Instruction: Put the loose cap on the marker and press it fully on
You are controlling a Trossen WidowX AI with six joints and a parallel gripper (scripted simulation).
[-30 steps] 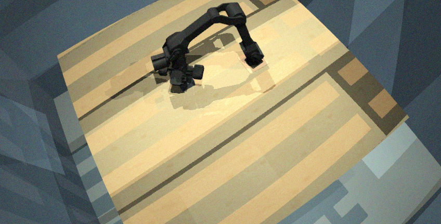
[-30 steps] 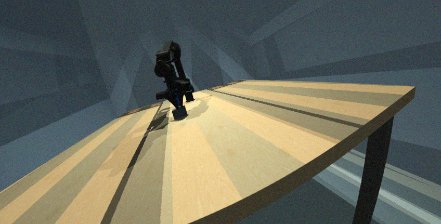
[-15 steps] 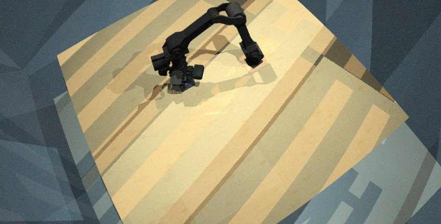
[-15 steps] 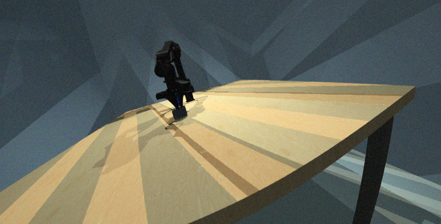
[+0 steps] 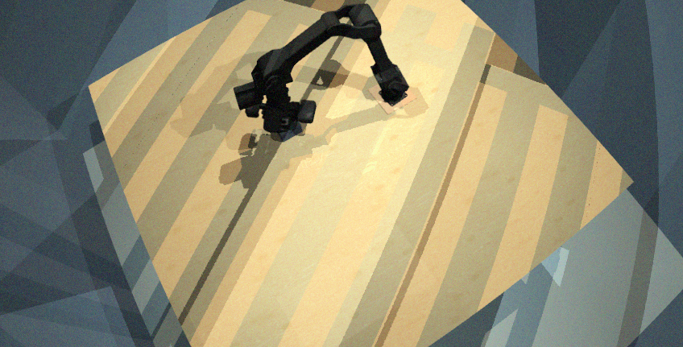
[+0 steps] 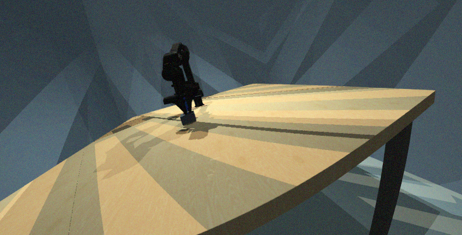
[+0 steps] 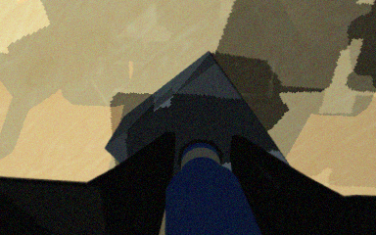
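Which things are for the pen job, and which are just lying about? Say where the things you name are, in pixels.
For the job:
- dark holder block [image 5: 288,134] [image 6: 188,119] [image 7: 190,115]
- blue piece [image 6: 186,104] [image 7: 207,196] in the jaws, cap or marker

Not for it:
- pinkish plate [image 5: 389,109] under the arm's foot
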